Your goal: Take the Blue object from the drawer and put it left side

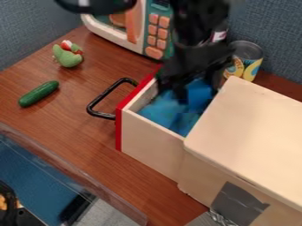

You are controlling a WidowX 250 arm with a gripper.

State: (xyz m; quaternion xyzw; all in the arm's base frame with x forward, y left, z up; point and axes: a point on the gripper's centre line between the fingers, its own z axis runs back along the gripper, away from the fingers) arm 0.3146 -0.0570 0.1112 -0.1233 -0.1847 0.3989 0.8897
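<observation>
Wood tbl [70, 119]; blk arm [198, 22] hangs down, gripper [177, 95] in drawer [152, 141].

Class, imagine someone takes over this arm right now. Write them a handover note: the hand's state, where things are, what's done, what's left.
Hand: lowered into the drawer at the blue object; whether it has hold can't be told.
Blue object: inside the drawer.
Done: drawer is open, hand is at the object.
Left: secure the object, lift it out, set it down on the left side, probably clear of the cucumber and green toy.
</observation>
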